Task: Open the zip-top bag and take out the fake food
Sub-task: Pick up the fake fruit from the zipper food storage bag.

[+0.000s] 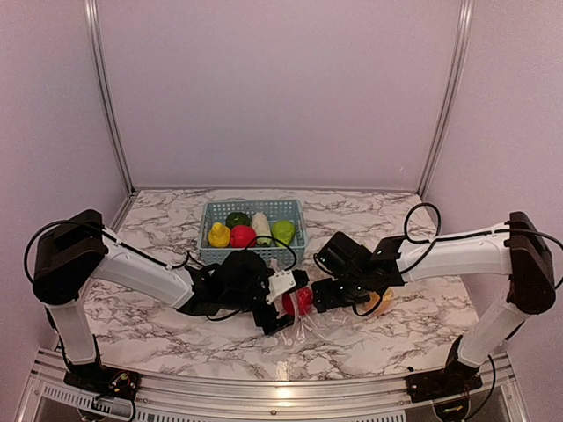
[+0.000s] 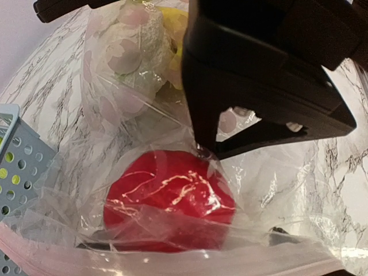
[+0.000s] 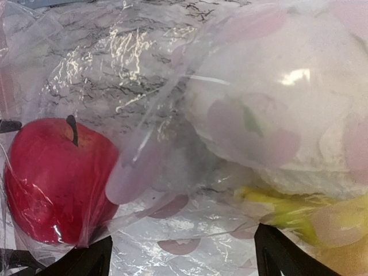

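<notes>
**Bag at front centre of table, food inside, both claws spread**

Top view: the zip-top bag (image 2: 270, 184) lies flat on the marble table (image 1: 158, 229), near the middle of the front edge, between the two arms. It is clear, crinkled film with pale pink spots. The blue basket (image 1: 251, 205) sits behind it, toward the middle of the rear edge, close to the bag; I cannot tell if they touch.

Fake food in the bag:
- apple (image 3: 54, 178), red, dark stem up, at the end nearest the left arm
- cauliflower (image 3: 287, 109), white, at the opposite end, apart from the apple
- banana (image 3: 287, 215), yellow-green, just below the cauliflower and touching it

The basket holds five more pieces: yellow (image 1: 218, 235), red (image 1: 243, 236), dark green (image 1: 236, 219), white (image 1: 261, 227), light green (image 1: 283, 231).

The zipper strip (image 2: 172, 265), pale pink, runs along the bag edge closest to the left wrist camera. I cannot tell whether it is sealed.

The left gripper (image 1: 283, 303) is low at the apple end, with its fingers spread wide. Film and apple lie directly ahead of it, and no pinch on either is visible.

The right gripper (image 1: 325, 294) is directly over the bag, between the apple and the cauliflower. Its fingertips (image 3: 86, 261) stand wide apart, released. Film lies under and between them, and nothing is clamped. From the left wrist view its black body hangs just above the film, with one tip touching down beside the apple.
</notes>
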You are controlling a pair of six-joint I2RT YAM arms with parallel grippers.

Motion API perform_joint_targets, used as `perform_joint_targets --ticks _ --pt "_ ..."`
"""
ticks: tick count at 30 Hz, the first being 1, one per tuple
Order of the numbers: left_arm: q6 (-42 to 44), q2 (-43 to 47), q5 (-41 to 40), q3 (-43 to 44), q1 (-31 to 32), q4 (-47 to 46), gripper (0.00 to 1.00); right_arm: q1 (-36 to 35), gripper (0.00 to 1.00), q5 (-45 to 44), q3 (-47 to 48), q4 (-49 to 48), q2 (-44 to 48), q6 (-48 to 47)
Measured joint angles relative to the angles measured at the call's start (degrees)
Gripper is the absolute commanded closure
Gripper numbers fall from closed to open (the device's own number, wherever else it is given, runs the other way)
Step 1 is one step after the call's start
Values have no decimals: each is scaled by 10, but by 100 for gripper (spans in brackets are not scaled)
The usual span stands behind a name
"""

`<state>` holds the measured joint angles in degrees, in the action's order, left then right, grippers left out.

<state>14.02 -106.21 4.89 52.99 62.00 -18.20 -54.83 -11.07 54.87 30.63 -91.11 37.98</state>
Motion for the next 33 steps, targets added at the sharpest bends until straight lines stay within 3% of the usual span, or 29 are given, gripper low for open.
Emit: perform_joint_targets --ticks 12,26,33 --pt "56 -44 23 54 -19 7 1 5 16 -6 0 -2 12 10" --pt "66 -72 36 83 -23 14 1 14 16 -5 2 -9 -9 10" --pt "61 -80 37 88 -23 15 8 14 15 -4 2 -15 -11 10"
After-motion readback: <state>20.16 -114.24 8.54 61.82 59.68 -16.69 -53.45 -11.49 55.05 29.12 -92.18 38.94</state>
